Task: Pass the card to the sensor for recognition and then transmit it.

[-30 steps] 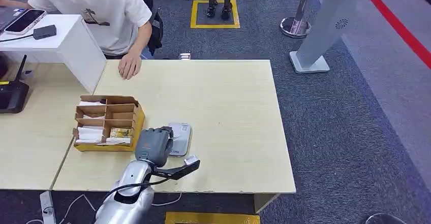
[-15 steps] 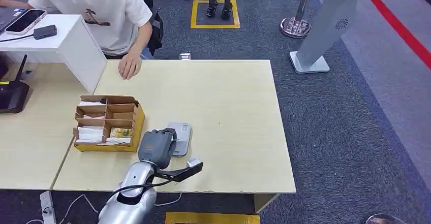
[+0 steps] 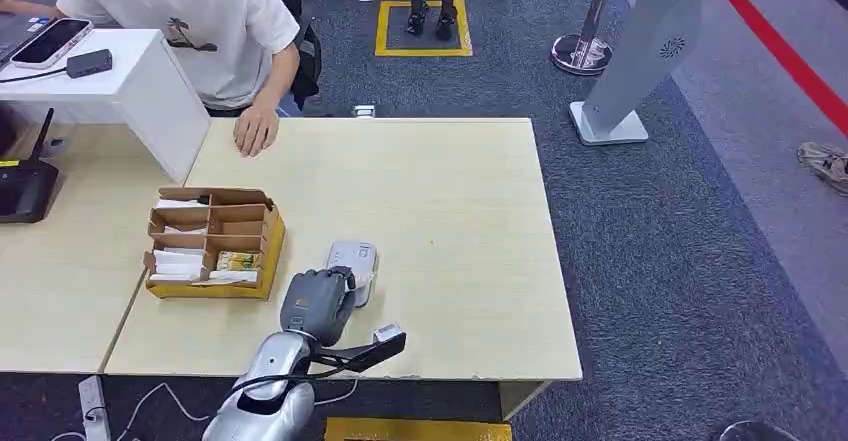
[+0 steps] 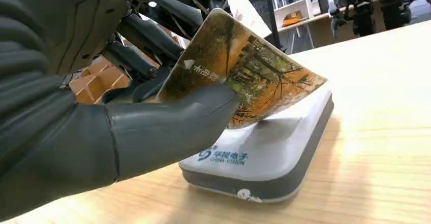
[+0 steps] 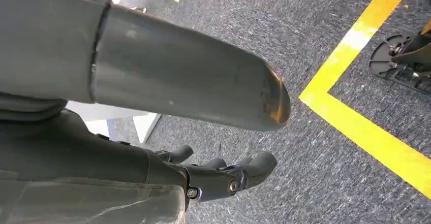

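Note:
A grey-and-white card sensor [image 3: 352, 257] lies flat on the light wooden table [image 3: 450, 211], near its front edge. My left hand [image 3: 318, 303] sits at the sensor's near end. In the left wrist view this hand [image 4: 101, 122] pinches a card [image 4: 244, 66] printed with an orange tree scene between thumb and fingers. The card is tilted, its far edge just above the sensor's white top [image 4: 269, 153]. My right hand [image 5: 167, 168] hangs over grey carpet, holding nothing, fingers loosely apart.
A cardboard organiser box [image 3: 212, 241] with several compartments of cards stands just left of the sensor. A person in a white shirt leans at the far side, one hand [image 3: 255, 129] on the table. A white stand [image 3: 130, 81] and a black router [image 3: 25, 186] are at far left.
My left hand has come down toward the sensor with the card. A shoe has come in at the right edge.

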Robot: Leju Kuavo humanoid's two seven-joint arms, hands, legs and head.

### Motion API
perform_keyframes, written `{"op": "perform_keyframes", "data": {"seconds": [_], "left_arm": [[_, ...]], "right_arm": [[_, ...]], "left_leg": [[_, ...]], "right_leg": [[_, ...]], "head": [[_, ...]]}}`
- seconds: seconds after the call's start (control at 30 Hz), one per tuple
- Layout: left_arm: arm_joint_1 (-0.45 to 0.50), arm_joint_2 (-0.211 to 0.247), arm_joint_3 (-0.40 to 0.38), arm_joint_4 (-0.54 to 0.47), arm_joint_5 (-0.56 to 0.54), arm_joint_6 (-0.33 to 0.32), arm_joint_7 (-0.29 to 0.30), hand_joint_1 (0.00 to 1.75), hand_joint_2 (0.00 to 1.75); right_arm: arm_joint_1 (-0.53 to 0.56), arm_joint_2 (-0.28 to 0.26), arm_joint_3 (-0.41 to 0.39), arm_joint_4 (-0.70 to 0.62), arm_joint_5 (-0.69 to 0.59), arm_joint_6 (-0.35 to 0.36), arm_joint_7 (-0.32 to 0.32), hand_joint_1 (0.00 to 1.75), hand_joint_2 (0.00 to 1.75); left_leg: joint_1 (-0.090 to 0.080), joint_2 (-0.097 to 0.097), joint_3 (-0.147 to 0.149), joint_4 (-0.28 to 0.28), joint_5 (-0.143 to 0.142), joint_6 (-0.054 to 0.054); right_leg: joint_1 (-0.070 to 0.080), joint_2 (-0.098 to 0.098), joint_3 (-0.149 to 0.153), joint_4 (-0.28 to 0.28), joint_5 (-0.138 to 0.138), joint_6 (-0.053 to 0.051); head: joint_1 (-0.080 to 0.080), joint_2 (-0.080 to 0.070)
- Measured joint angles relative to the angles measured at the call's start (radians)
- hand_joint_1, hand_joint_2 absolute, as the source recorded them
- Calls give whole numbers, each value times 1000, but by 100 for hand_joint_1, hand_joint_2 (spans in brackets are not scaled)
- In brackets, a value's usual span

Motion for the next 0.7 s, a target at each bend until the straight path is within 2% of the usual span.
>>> {"op": "perform_keyframes", "data": {"seconds": [0.33, 0.47, 0.7], "left_arm": [[1, 4, 0, 0, 3, 9, 4, 175, 175], [-14, 32, 24, -71, -8, -11, 38, 175, 175], [-27, 62, 58, -146, -15, -39, 42, 175, 175]], "right_arm": [[0, -1, -18, 0, 0, 0, 0, 0, 0], [1, -2, -18, 0, 0, 0, 6, 0, 0], [1, -6, -18, 0, 0, 0, 9, 0, 0]], "left_leg": [[0, 0, 0, 0, 0, 0], [0, 0, 0, 0, 0, 0], [0, 0, 0, 0, 0, 0]], "right_leg": [[0, 0, 0, 0, 0, 0], [0, 0, 0, 0, 0, 0], [0, 0, 0, 0, 0, 0]], "head": [[0, 0], [0, 0], [0, 0]]}}
